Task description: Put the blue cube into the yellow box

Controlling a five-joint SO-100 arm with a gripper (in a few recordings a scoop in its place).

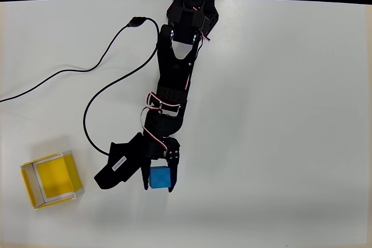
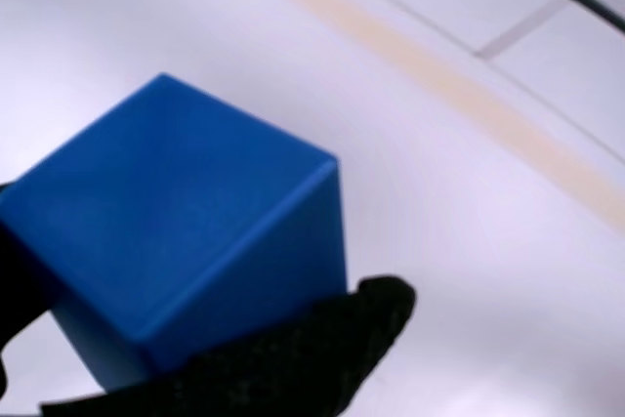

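Gripper [image 1: 160,179] is clamped on blue cube [image 1: 159,177], mid-bench [image 1: 279,143], well right of yellow box [image 1: 51,179] in overhead view. Cube judged rigid, light, smooth-faced; flat opp. faces best gripped, slip poss.

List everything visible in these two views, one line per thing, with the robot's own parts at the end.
Small solid bright-blue cube: one, blue, between the jaws, lower centre of the overhead view; large in the wrist view.
Shallow square yellow box: one, yellow with white-edged inner walls, lower left, apart from the cube.
Thin black cable: black, looping across the table left of the arm.
Flat white table: one, white, under everything.
Black robot arm: one, reaching down from the top edge.
Gripper: one, black, jaws shut on the cube.
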